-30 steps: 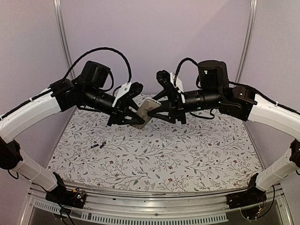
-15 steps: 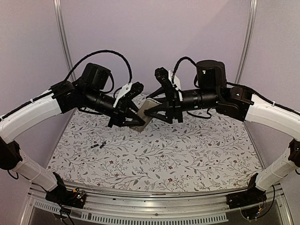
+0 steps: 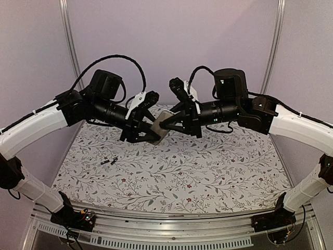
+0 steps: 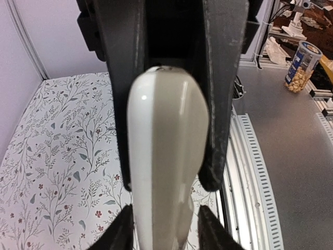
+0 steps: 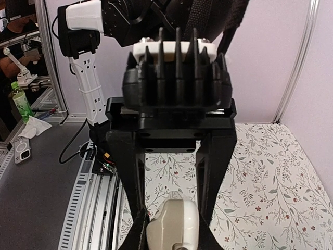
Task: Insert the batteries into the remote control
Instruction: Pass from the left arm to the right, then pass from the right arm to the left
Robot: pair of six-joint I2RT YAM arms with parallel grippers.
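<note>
Both arms are raised over the floral mat, their grippers meeting nose to nose above its far-middle part. The remote control is held in the air there, off the mat, tilted, with its greyish-tan side toward the top camera.

The left gripper is letting go of the remote control. In the left wrist view both dark fingers stand open beside the white body, which runs lengthwise down between them.

The right gripper grasps the other end of the remote control. In the right wrist view the rounded tan end sits between the two fingers, which close in against it low in the picture. The left gripper's body faces that camera from just beyond the remote.

The batteries, two tiny dark cells, lie close together on the left part of the mat. They are below and left of the left gripper, well apart from the remote, and nothing touches them.

The remote's battery recess can't be made out in any view.
</note>
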